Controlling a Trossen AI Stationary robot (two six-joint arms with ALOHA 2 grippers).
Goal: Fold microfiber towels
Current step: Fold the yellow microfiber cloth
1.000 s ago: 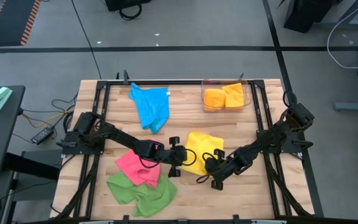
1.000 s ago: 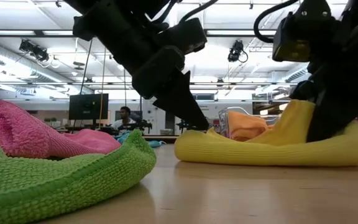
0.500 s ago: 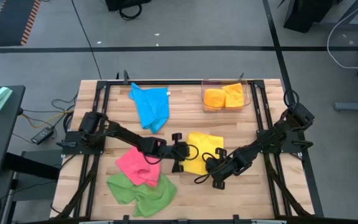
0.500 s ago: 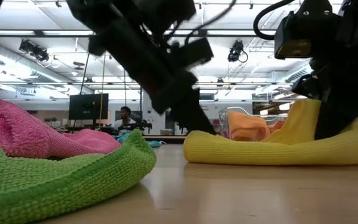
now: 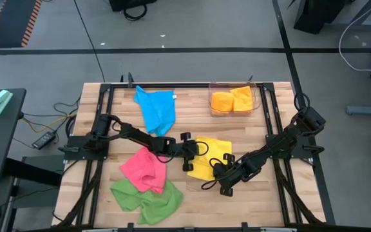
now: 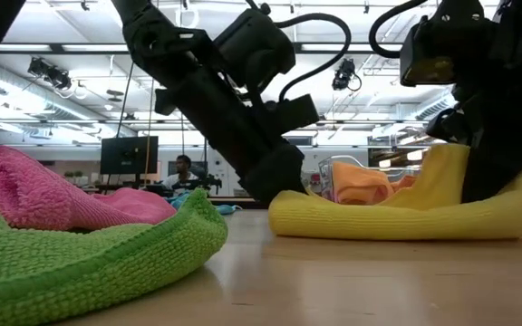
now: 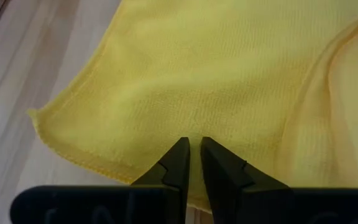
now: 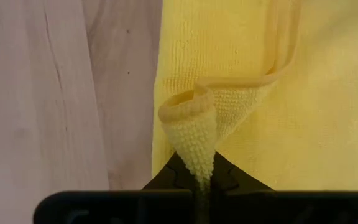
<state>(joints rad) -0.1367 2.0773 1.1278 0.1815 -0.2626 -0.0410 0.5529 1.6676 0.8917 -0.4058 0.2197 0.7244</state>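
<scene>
A yellow towel (image 5: 211, 156) lies rumpled at the middle of the table, partly folded over itself. My left gripper (image 5: 189, 160) stands at its left edge. Its fingers (image 7: 180, 155) are nearly together, leaving only a narrow slit, just inside the hem (image 7: 73, 155). My right gripper (image 5: 219, 171) is shut on the towel at its near side, where a peak of cloth (image 6: 442, 172) stands up above the rest. My left gripper sets its fingertips on the towel's top face (image 7: 194, 127) just inside the left hem, slanting down from the table's left. No cloth shows raised between them, and the towel lies flat there. My right gripper pinches a bunched, curled piece of the hemmed edge (image 8: 192, 134) between its two fingers, coming steeply from above. That piece is raised off the table. The rest of the towel rests on the wood.
Close by on the near left lie a pink towel (image 5: 143, 171) and a green towel (image 5: 145, 200). A blue towel (image 5: 156, 109) lies at the far left. A clear bin (image 5: 255, 96) at the far right holds orange towels (image 5: 232, 100). Bare wood lies near right.
My left gripper has gone toward the table's far edge and down, from beside the pink towel onto the yellow towel's left edge. That edge has been nudged a little to the right.
</scene>
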